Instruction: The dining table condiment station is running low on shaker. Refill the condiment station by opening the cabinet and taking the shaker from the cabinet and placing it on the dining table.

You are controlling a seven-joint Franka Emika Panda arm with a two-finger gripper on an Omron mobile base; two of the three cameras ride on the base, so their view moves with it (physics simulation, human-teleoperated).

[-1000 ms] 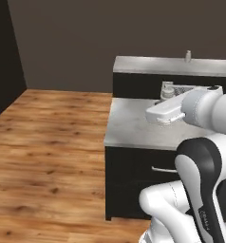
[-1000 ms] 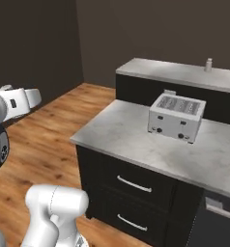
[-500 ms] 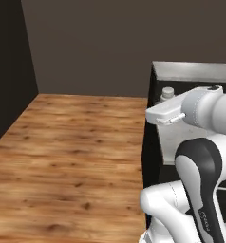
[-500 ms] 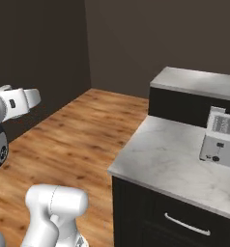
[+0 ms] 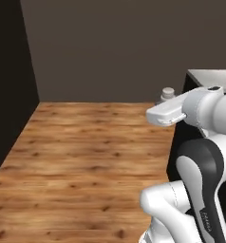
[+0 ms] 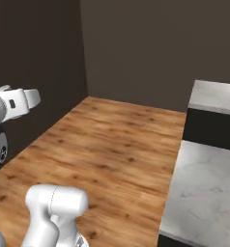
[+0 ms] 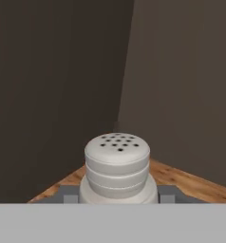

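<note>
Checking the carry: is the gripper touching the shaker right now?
Touching. In the hand view the shaker sits between the gripper's dark fingers, which press both its sides, with wood floor below.

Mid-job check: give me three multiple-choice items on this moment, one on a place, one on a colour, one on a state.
1. Where is the shaker?
A. between the gripper's fingers
B. on the wooden floor
C. on the marble top

2. What colour is the shaker's cap?
A. red
B. off-white
C. blue

3. What state is the gripper in?
A. wide open and empty
B. shut on the shaker
C. shut on nothing

Answers:
1 A: the hand view shows it seated between both fingers.
2 B: pale cap with dark holes.
3 B: fingers flank the shaker's base, and it rides above the floor in the left base view.
</note>
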